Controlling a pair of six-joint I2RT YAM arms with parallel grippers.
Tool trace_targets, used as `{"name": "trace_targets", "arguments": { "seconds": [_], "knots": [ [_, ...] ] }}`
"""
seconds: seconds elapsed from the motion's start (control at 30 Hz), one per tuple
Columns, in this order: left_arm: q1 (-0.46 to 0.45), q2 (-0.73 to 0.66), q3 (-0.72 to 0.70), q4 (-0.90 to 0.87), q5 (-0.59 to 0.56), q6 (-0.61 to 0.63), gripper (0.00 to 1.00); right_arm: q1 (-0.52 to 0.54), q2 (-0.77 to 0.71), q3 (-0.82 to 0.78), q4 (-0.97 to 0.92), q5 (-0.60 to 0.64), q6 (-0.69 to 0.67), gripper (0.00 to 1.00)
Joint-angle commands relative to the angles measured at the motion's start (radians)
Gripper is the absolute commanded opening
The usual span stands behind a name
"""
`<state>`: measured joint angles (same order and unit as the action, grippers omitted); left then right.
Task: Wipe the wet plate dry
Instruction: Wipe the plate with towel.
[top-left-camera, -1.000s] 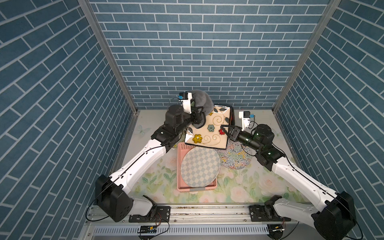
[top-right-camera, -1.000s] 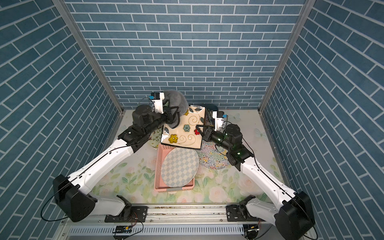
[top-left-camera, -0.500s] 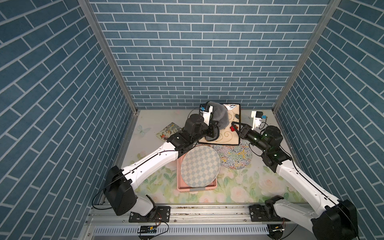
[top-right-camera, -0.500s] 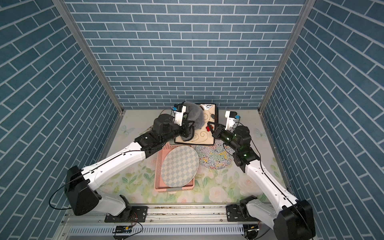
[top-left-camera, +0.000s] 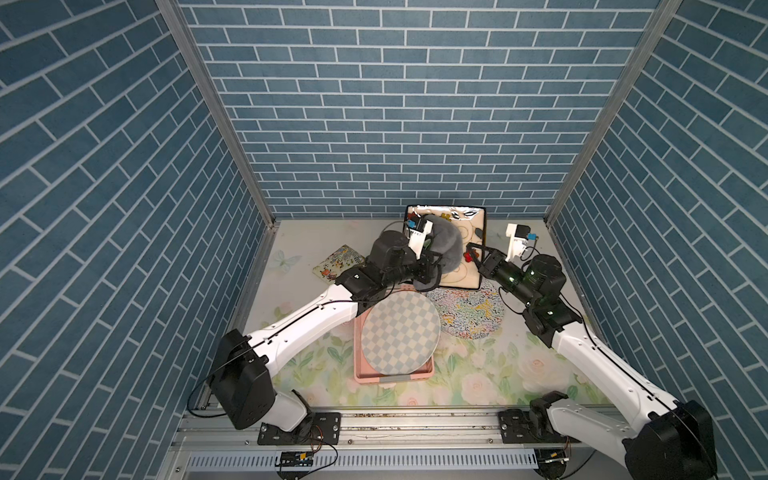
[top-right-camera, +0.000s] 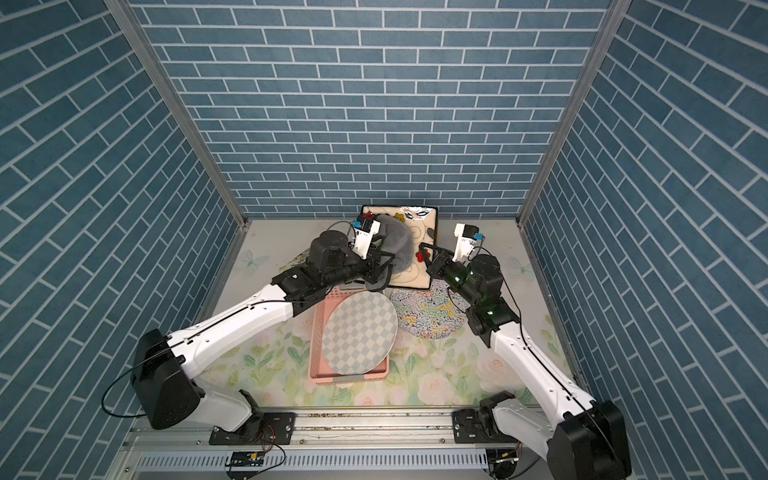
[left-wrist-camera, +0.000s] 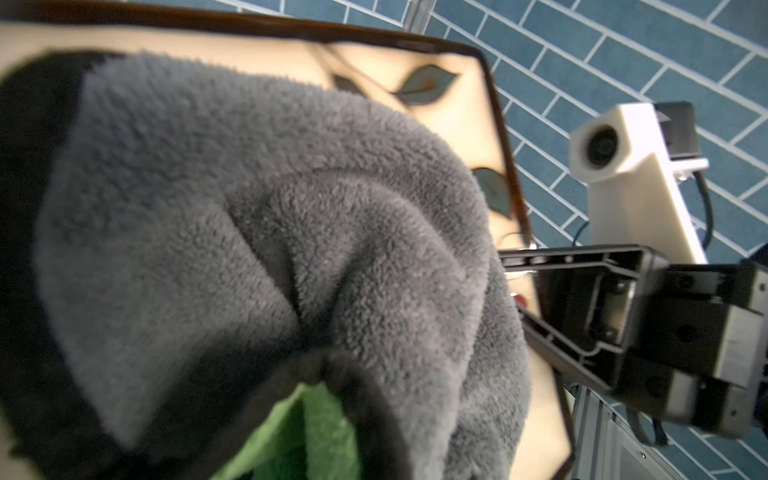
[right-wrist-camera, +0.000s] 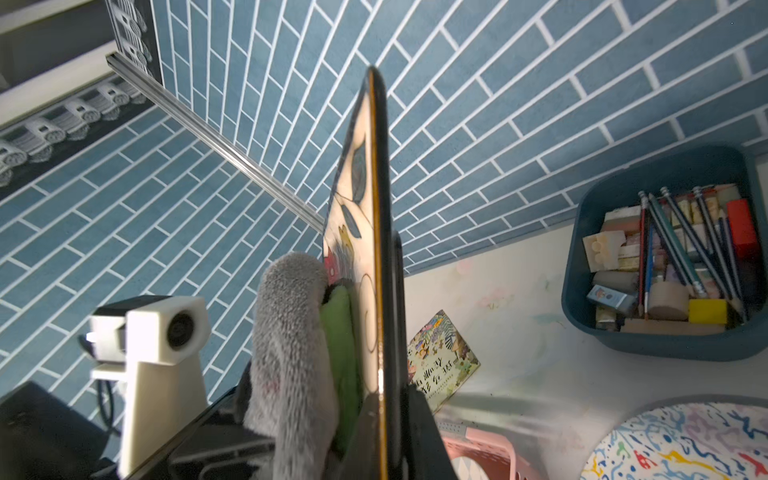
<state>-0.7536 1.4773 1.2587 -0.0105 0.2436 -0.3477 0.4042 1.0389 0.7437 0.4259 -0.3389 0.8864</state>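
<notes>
The plate (top-left-camera: 470, 217) (top-right-camera: 424, 226) is square and cream with a dark rim, leaves and flowers. It is held at a slant near the back wall. My right gripper (top-left-camera: 471, 254) (right-wrist-camera: 384, 401) is shut on the plate's lower right edge (right-wrist-camera: 376, 249), one finger on each face. My left gripper (top-left-camera: 430, 264) (top-right-camera: 380, 266) is shut on a grey towel (top-left-camera: 448, 245) (left-wrist-camera: 270, 228) with a green inner side (right-wrist-camera: 338, 332). The towel is pressed against the plate's painted face and hides the left fingertips.
A pink rack (top-left-camera: 395, 377) in the middle holds a tilted checkered round plate (top-left-camera: 399, 328). A squiggle-patterned round plate (top-left-camera: 469, 309) lies beside it, under my right arm. A small patterned booklet (top-left-camera: 338, 262) lies at the left. A blue bin (right-wrist-camera: 665, 348) holds pencils and blocks.
Both arms have carried the plate and towel toward the right. The plate has tipped more upright, and the towel has slid across its face.
</notes>
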Motion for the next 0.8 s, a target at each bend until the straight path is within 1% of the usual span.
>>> {"name": "trace_targets", "arguments": {
  "seconds": [0.0,0.07,0.13,0.2,0.27,0.3,0.37,0.43,0.47,0.5,0.53,0.57,0.6,0.63,0.7,0.77],
  "knots": [
    [-0.065,0.063,-0.008,-0.106,0.094,0.049,0.00,0.001,-0.094,0.032,0.395,-0.027,0.167,0.00],
    [-0.118,0.126,0.034,-0.179,0.069,0.084,0.00,0.002,-0.074,0.026,0.458,-0.053,0.204,0.00],
    [-0.110,0.151,0.021,-0.173,0.069,0.046,0.00,0.002,-0.057,0.042,0.479,-0.085,0.215,0.00],
    [-0.053,0.107,-0.029,-0.072,0.102,-0.009,0.00,0.002,-0.060,0.063,0.443,-0.095,0.186,0.00],
    [0.046,0.044,-0.074,0.010,0.116,-0.084,0.00,0.003,-0.081,0.078,0.377,-0.086,0.139,0.00],
    [0.101,0.017,-0.077,0.020,0.091,-0.119,0.00,0.003,-0.089,0.083,0.354,-0.086,0.120,0.00],
    [0.172,-0.011,-0.047,0.004,-0.003,-0.155,0.00,0.005,-0.093,0.086,0.341,-0.109,0.106,0.00],
    [0.210,-0.008,0.017,-0.035,-0.074,-0.147,0.00,0.020,-0.087,0.085,0.335,-0.148,0.092,0.00],
    [0.213,0.005,0.054,-0.045,-0.074,-0.134,0.00,0.038,-0.083,0.090,0.318,-0.160,0.069,0.00],
    [0.212,0.021,0.090,-0.046,-0.050,-0.122,0.00,0.061,-0.078,0.096,0.282,-0.165,0.037,0.00],
    [0.208,0.039,0.122,-0.035,0.009,-0.118,0.00,0.089,-0.071,0.109,0.248,-0.166,-0.001,0.00],
    [0.195,0.063,0.145,-0.006,0.087,-0.113,0.00,0.116,-0.062,0.117,0.226,-0.166,-0.026,0.00],
    [0.162,0.098,0.185,0.012,0.164,-0.086,0.00,0.137,-0.051,0.121,0.228,-0.166,-0.041,0.00],
    [0.121,0.126,0.219,-0.003,0.184,-0.046,0.00,0.140,-0.046,0.116,0.247,-0.165,-0.032,0.00],
    [0.044,0.174,0.286,-0.096,0.157,0.046,0.00,0.135,-0.045,0.111,0.281,-0.141,-0.012,0.00],
    [-0.005,0.214,0.311,-0.157,0.144,0.088,0.00,0.113,-0.052,0.111,0.299,-0.103,0.007,0.00]
  ]
}}
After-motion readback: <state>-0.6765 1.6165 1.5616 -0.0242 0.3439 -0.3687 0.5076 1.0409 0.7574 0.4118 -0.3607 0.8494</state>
